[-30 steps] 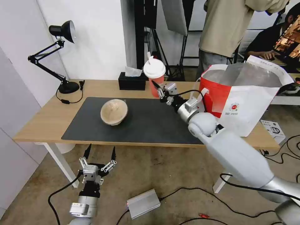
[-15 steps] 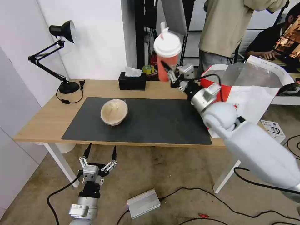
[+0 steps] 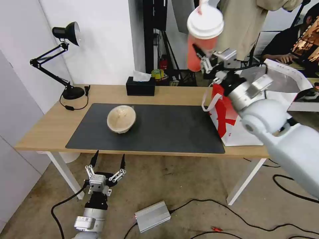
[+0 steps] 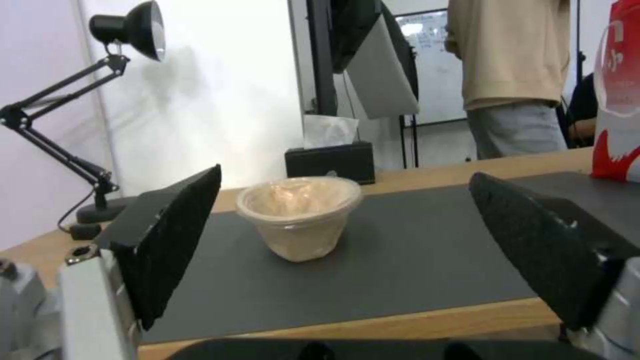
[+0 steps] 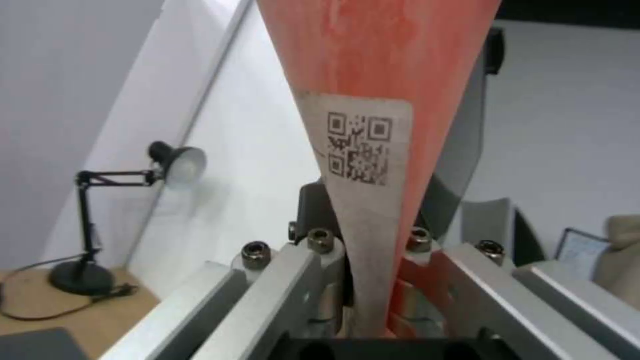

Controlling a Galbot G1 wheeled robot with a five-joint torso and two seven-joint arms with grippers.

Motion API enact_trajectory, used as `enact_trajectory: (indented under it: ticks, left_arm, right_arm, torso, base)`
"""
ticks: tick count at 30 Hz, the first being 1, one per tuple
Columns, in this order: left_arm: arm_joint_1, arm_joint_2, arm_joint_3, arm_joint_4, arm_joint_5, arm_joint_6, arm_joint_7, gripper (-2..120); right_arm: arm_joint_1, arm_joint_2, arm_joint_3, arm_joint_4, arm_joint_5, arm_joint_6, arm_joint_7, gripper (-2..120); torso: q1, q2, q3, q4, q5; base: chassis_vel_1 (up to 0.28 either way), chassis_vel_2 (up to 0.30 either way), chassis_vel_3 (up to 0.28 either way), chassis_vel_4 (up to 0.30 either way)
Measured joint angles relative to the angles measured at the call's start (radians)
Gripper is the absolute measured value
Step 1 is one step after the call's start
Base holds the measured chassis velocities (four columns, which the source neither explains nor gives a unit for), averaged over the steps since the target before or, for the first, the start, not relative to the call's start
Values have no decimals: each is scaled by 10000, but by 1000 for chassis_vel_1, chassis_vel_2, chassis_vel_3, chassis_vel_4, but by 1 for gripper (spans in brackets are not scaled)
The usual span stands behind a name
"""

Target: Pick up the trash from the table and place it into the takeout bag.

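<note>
My right gripper (image 3: 202, 57) is shut on the tall red drink cup (image 3: 201, 39) with its white lid, held high in the air just left of the takeout bag's mouth. Up close in the right wrist view the red cup (image 5: 380, 90) carries a white code label. The red-and-white takeout bag (image 3: 232, 116) stands at the table's right end, its foil lining open upward. A beige lidded bowl (image 3: 121, 119) sits on the dark grey mat (image 3: 166, 132); the left wrist view has this bowl (image 4: 300, 216) ahead. My left gripper (image 3: 107, 159) hangs open in front of the table's front edge.
A black tissue box (image 3: 140, 87) stands at the table's back edge and a black desk lamp (image 3: 66, 59) at the back left. A grey box (image 3: 153, 216) and cables lie on the floor. A person in a beige top stands behind the table.
My right arm has lifted the red cup higher up and to the right, toward the bag's mouth. The left arm has stayed put.
</note>
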Motion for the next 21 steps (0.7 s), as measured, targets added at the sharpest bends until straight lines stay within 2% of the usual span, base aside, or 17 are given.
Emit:
enact_trajectory:
  ticks: [8, 21]
  left_arm:
    - [-28, 71, 9, 31, 12, -21, 11, 100]
    - [-45, 87, 47, 100, 8, -58, 19, 100]
  right_arm:
    - [-259, -841, 714, 11, -429, 28, -217, 4]
    - [-421, -1779, 1219, -581, -970, 87, -996, 4]
  torso:
    - [0, 0, 0, 0, 1]
    - [0, 0, 1, 1, 0]
  base:
    - [0, 0, 0, 0]
    - [0, 0, 0, 0]
